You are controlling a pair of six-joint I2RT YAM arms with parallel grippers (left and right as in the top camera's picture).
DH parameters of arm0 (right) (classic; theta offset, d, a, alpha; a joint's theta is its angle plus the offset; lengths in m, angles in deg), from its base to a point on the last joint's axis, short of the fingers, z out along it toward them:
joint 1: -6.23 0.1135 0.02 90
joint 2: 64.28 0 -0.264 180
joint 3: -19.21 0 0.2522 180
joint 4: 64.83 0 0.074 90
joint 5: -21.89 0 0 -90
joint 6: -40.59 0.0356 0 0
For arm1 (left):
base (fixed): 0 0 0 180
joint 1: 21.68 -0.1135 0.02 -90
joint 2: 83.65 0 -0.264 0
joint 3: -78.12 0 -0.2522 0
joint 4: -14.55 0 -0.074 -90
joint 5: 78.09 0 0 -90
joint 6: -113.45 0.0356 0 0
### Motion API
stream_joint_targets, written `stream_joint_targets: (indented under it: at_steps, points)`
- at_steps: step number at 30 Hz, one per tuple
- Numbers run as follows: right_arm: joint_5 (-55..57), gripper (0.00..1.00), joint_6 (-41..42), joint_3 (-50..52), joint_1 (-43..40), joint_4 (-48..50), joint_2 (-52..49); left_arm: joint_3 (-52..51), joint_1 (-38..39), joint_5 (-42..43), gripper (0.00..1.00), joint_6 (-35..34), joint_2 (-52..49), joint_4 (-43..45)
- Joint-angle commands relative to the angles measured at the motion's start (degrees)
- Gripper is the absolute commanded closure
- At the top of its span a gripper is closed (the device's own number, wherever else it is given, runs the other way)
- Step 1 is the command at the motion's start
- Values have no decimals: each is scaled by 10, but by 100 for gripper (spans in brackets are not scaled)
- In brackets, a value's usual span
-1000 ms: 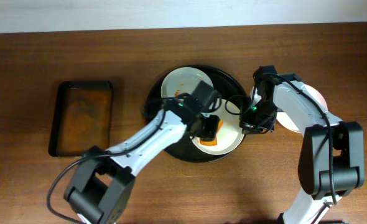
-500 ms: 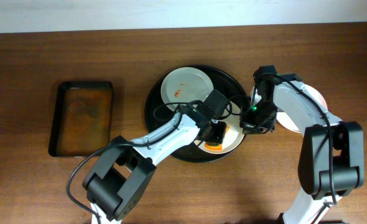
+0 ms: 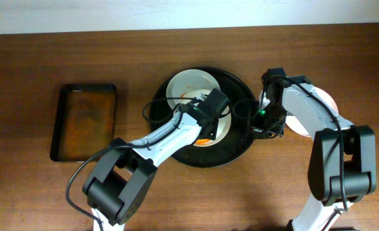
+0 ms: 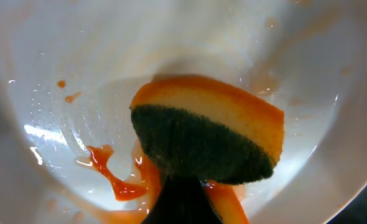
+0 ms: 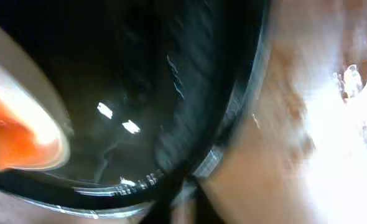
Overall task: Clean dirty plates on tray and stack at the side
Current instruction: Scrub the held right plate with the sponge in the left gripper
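Scrubbing white plate (image 4: 59,50) inside tray (image 3: 237,153), sponge (image 4: 208,134) clamped in left gripper (image 3: 208,130). Sweep across red smear (image 4: 118,183) beside scrubber face, flat pressure, short strokes. At tray rim, right gripper (image 3: 267,126): nearly closed, cannot tell through blur if starting to open.

Wide brown wooden table (image 3: 35,186), with a pale strip along the far edge. On the left of the wood, lying flat: a small dark rectangular tray (image 3: 87,122) with a brownish bottom. In the middle, well apart from it: a big round black tray (image 3: 236,145) with a raised rim. On the right, just beside the black one: a round white plate (image 3: 329,101), flat on the wood, partly hidden.
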Motion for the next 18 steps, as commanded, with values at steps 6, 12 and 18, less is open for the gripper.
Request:
stream_joint_targets:
  at_steps: [6, 12, 18]
  points:
    - [-88, 58, -1, 2, 13, 181, -2, -3, -11, 7, 99, -5, -22, -9]
    - [-59, 54, 5, 2, 23, 256, -7, -3, -11, 6, 99, -5, -22, -9]
    - [-61, 59, 5, 2, 37, 260, -32, -3, -11, 6, 99, -5, -22, -9]
